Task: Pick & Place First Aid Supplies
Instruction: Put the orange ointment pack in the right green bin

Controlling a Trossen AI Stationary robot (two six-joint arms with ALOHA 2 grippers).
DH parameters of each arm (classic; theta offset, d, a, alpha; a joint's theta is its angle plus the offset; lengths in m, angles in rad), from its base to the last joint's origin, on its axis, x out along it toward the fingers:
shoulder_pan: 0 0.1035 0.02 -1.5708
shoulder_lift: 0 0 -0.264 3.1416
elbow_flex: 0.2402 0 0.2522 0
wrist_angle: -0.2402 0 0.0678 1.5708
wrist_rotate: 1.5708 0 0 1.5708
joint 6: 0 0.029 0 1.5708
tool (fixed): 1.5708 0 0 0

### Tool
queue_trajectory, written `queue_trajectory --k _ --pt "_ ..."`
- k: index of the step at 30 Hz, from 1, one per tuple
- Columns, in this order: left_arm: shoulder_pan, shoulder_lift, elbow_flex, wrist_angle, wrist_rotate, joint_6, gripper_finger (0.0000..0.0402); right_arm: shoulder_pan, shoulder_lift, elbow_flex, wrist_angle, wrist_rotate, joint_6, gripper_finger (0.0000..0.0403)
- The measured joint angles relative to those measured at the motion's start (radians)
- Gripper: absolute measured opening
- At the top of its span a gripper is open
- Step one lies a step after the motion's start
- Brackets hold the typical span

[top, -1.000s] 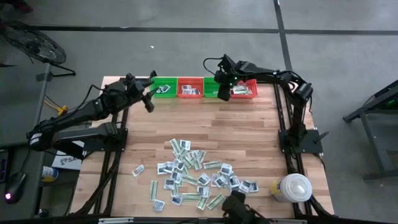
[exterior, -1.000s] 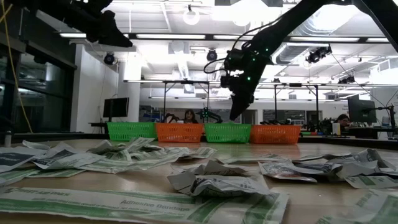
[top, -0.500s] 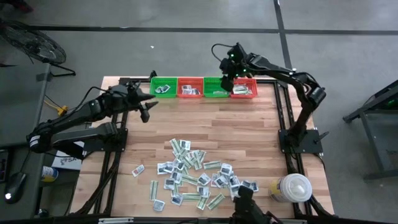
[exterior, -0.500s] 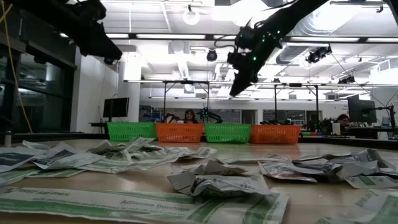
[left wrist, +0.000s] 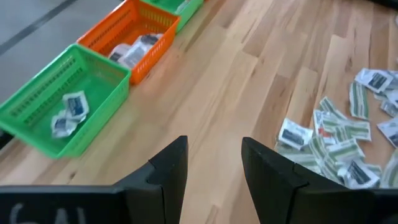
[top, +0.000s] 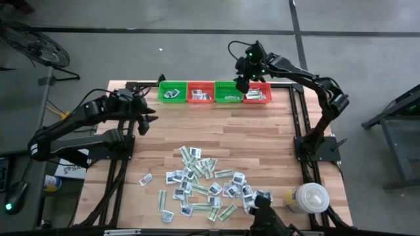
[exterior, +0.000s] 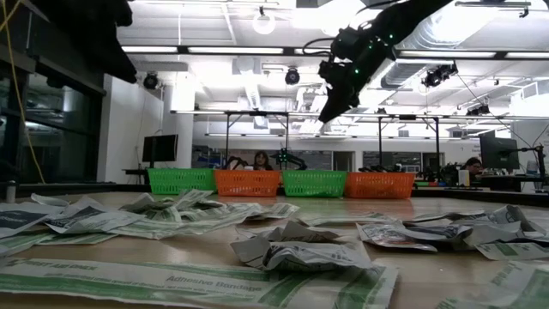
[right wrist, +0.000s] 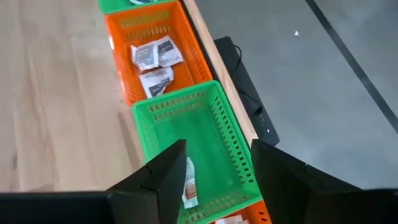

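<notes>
Hovering over bare planks at the left side of the light wooden plank surface [top: 262, 131], the left end effector [top: 146, 118] has its two dark fingers spread with nothing between them; its wrist camera shows the gap plainly, which the overhead picture does not. Beyond those fingers lies the leftmost green plastic mesh basket [left wrist: 59, 102], holding two small crumpled white packets, with an orange mesh basket [left wrist: 134, 37] touching it.

Four such baskets stand in one touching row along the far edge, green, orange, green, orange. From table height only their latticed walls show, not their contents.

Scattered at the near middle of the surface are the first aid supplies [top: 207, 183]: many flat white-grey square packets with dark marks and narrow pale-green strips, overlapping loosely. From table height they appear creased and papery, one strip printed with lettering.

Above the second green basket [top: 228, 92] the right end effector [top: 241, 84] hangs, fingers apart and empty; its wrist view shows one narrow packet [right wrist: 189, 184] lying inside that basket.

At the near right corner stands a white round lidded container [top: 308, 196].
</notes>
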Motion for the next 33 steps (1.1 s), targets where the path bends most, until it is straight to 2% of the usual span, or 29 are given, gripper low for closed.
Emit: queue_trajectory --k 7,14,26,33 --pt "-0.034 0.065 0.027 -0.009 0.023 -0.02 0.0149 -0.004 0.0 0.0 -0.008 -0.006 -0.021 0.0173" --pt "-0.216 0.188 0.029 0.051 0.014 -0.119 0.0149 -0.005 0.0 0.0 -0.022 -0.009 -0.055 0.0171" --pt "-0.605 0.23 0.029 -0.007 -0.129 -0.55 0.0149 -0.011 -0.005 0.0 -0.064 -0.021 -0.095 0.0173" --pt "-0.809 0.318 0.029 -0.015 -0.115 -0.786 0.0149 -0.026 -0.006 0.0 -0.051 -0.071 -0.101 0.0171"
